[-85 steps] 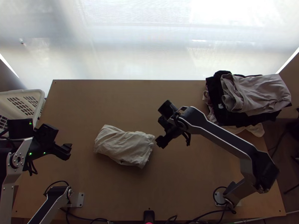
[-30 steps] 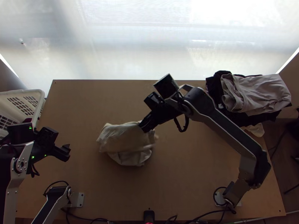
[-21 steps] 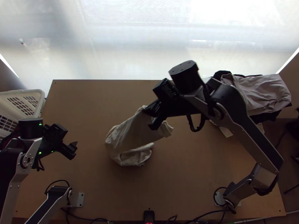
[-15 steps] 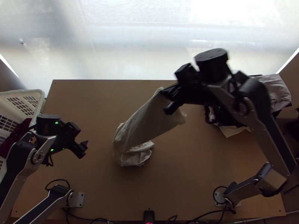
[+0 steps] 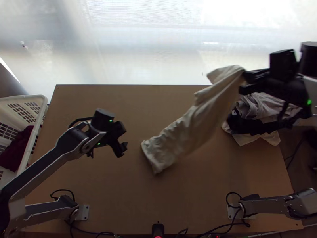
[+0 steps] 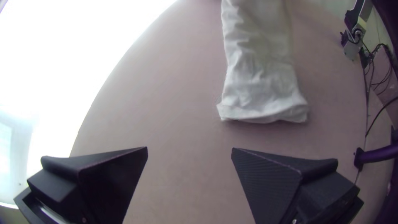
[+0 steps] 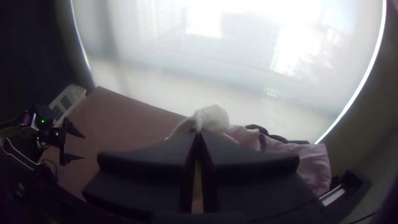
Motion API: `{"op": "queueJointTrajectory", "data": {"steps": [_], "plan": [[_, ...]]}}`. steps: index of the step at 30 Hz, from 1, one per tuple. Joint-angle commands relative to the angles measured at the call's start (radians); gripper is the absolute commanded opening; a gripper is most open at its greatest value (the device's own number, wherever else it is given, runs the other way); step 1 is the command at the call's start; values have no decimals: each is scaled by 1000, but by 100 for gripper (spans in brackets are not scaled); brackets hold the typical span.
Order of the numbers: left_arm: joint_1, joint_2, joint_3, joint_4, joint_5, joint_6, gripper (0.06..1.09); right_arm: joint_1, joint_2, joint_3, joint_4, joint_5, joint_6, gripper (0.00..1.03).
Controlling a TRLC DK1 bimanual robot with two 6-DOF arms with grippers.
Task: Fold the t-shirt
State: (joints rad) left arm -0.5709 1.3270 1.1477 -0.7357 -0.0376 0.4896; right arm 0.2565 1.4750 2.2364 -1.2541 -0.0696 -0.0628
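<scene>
Up goes the shirt, stretched across the frame from centre to upper right, top end off the tabletop and bunched where the right claw is clamped on it! Its lower end, a fairly straight edge, is down near the middle. And the left claw, left of centre, has its fingers wide apart, gripping nothing, just short of that edge. How far along? Early, I'd say: it's a long, narrow band, perhaps doubled lengthwise, but I can't count the layers, and no finished fold to be seen. Still to come: lay it out flat, smooth it, fold it down to a neat packet, then maybe onto the pile at right. Careful, that raised end could drag on the pile!
</scene>
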Motion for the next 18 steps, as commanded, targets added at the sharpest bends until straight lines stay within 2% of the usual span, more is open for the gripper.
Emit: {"op": "queueJointTrajectory", "data": {"steps": [1,10,18], "plan": [[-113,276,178,99,-1,-14,104,-238,-81,-55,-67,1,-45,3],[-248,629,501,85,1,-40,104,-252,-206,-270,-82,1,-42,3],[-299,712,532,62,10,-77,104,-252,-209,-317,-74,-1,-5,3]]}}
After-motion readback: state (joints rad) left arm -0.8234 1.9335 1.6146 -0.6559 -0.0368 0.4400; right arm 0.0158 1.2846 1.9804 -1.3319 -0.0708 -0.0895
